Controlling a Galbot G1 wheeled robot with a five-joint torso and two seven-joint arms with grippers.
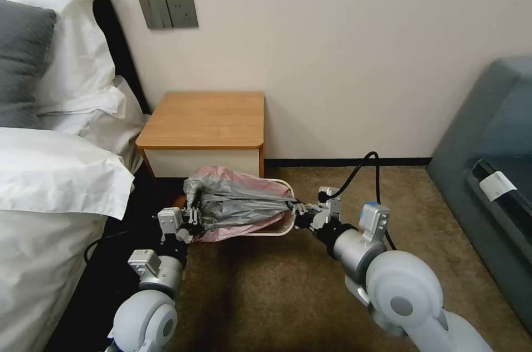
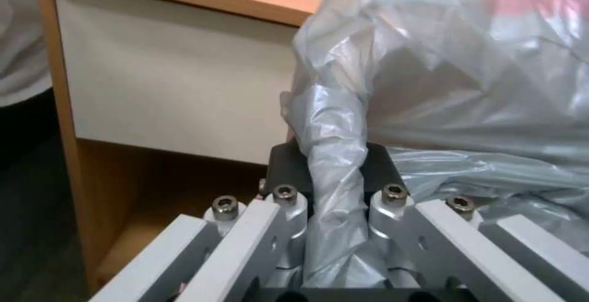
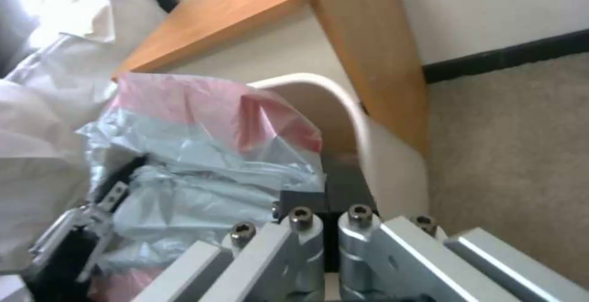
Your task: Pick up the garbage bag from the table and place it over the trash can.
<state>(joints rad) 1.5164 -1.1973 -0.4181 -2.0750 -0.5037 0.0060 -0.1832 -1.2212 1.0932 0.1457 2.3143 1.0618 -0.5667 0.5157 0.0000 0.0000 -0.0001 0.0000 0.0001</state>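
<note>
The garbage bag [image 1: 238, 202], grey film with a pinkish-red edge, is held stretched between my two grippers just above the trash can [image 1: 287, 228], whose cream rim peeks out at the bag's right end. The can stands on the carpet in front of the table [image 1: 205, 119]. My left gripper [image 1: 191, 219] is shut on a twisted strand of the garbage bag [image 2: 334, 168]. On the opposite end my right gripper [image 1: 293, 209] is shut on the garbage bag's edge [image 3: 202, 154], beside the trash can's rim [image 3: 353, 108]. The bag hides most of the can.
A bed with white bedding [image 1: 50, 174] lies close on the left. A grey sofa [image 1: 487, 163] stands at the right. The wall [image 1: 332, 36] is behind the table. Open carpet [image 1: 266, 296] lies between my arms. A black cable [image 1: 366, 166] loops over the right wrist.
</note>
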